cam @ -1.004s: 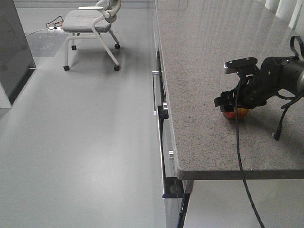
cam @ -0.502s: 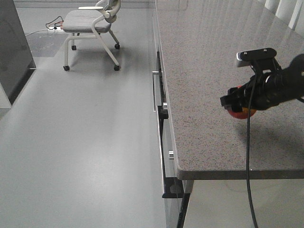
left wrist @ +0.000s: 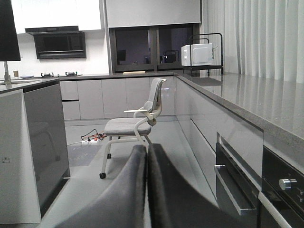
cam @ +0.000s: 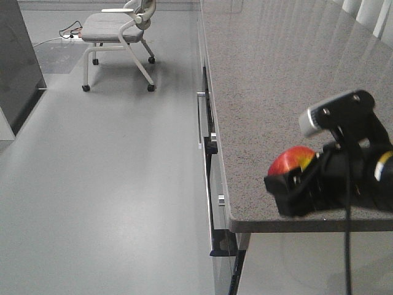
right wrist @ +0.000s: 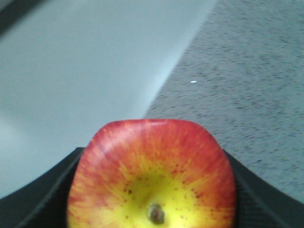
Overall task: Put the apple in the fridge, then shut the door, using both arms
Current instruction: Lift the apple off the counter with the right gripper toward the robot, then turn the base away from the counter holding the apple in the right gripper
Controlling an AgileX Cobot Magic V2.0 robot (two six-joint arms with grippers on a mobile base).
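Over on the far left stands a dark panel (cam: 17,61). I cannot say for sure that it is the fridge, so I will not call it that. The left gripper (left wrist: 146,152) points that way too, past a grey chair (left wrist: 135,126). Its two fingers are pressed flat together with nothing between them, and it looks like it is just waiting. Moving right, there is the long speckled counter (cam: 276,74). A second ago the apple sat on that stone, further back, with the right gripper down over it. Half a second ago it was just off the top. Now the apple (cam: 293,160) is up in the air and has come close to the near edge of the counter, much nearer to me. So I think the picking up is done and the carrying has started. Putting it in the fridge and shutting the door are both not done yet. On the far right, the right gripper (cam: 298,184) is squeezing the apple. From the wrist camera the apple fills the bottom of the view, with its little dimple facing the camera. A black finger (right wrist: 42,204) hugs it on each side, touching its skin. The apple sits snug in the middle between them, not tipped out to one side. The counter looks to be below it and not touching it.
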